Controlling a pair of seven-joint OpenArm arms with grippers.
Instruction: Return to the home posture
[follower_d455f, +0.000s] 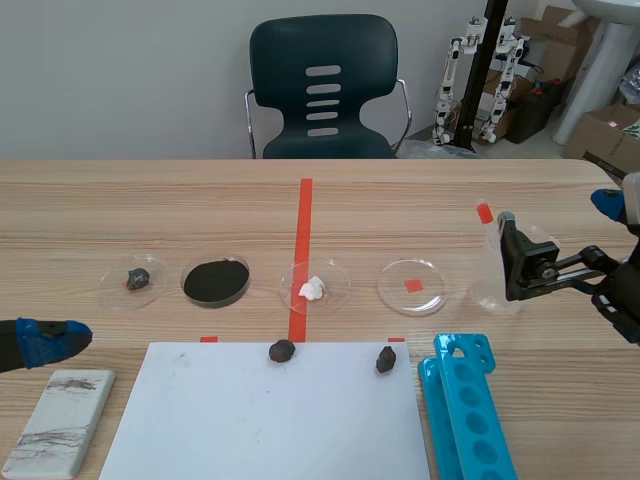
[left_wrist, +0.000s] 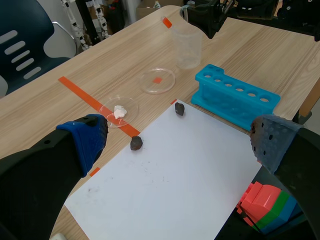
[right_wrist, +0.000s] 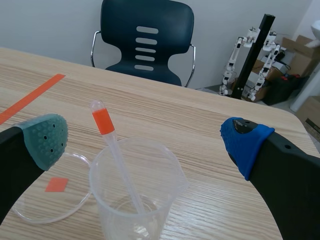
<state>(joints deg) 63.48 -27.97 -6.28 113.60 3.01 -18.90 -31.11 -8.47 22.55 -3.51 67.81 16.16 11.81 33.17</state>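
A row of dishes lies behind the sheet, the beaker at its right end, the rack right of the sheet.

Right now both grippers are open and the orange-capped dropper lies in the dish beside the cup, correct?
No. Both the left gripper and right gripper are open, but the dropper stands inside the cup, not in the dish beside it; the right wrist view shows this.

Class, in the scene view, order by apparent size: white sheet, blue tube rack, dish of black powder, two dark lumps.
white sheet
blue tube rack
dish of black powder
dark lump by the tape line and dark lump nearer the rack: alike, unranked
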